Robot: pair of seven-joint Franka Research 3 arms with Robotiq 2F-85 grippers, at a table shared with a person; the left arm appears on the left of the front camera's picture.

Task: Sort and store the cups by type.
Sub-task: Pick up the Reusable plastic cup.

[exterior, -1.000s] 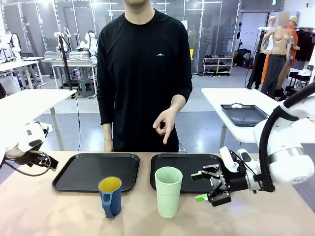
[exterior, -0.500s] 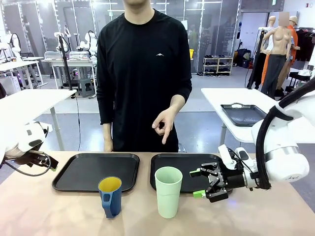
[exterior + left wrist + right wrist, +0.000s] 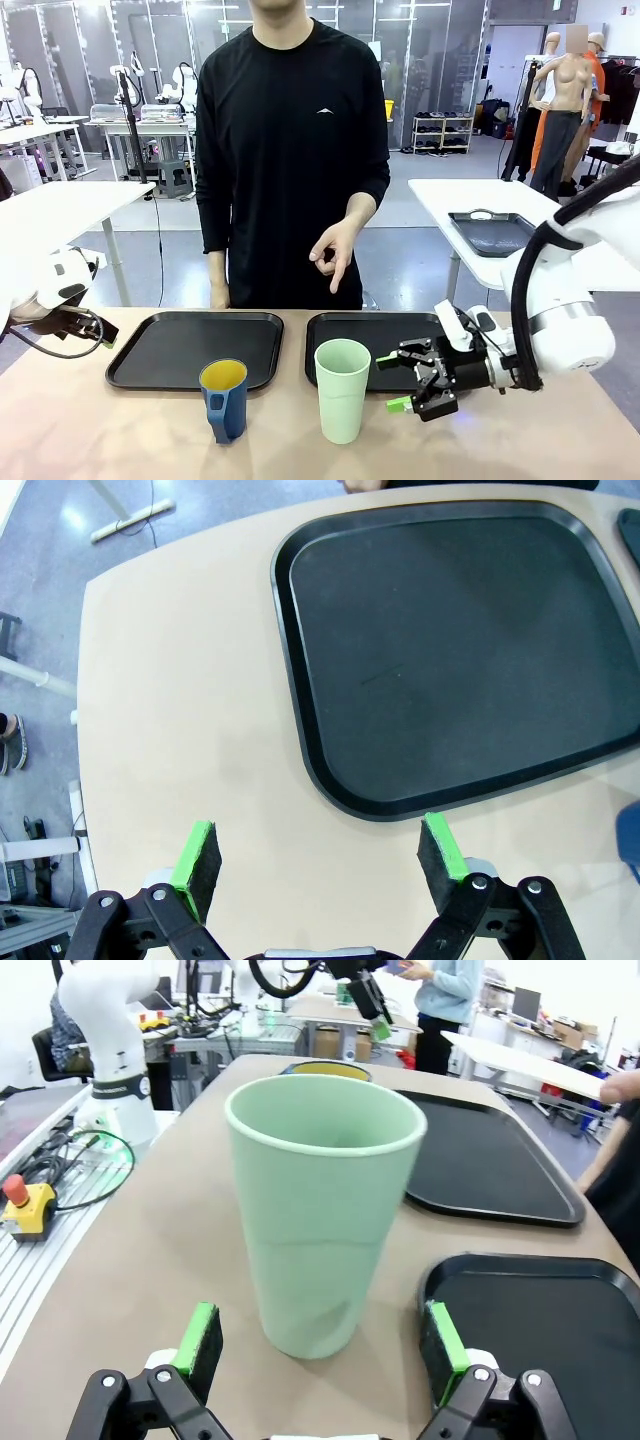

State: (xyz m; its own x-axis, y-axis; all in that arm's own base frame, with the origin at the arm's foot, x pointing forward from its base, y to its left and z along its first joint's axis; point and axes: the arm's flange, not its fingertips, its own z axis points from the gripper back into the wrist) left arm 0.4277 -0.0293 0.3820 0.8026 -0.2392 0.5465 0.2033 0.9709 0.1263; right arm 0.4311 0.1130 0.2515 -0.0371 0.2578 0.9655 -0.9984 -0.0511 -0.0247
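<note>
1. My right hand, spread open, levels beside the mint-green tumbler on the desk, set to grip its side.
2. My left hand hangs open, empty; the blue mug stands nearby.

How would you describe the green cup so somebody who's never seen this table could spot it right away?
On the wooden table, find the black tray on the robot's right. The green cup stands on the tabletop in front of that tray's near left corner. Unlike the shorter dark blue mug beside it, it is tall, pale mint and handleless.
</note>
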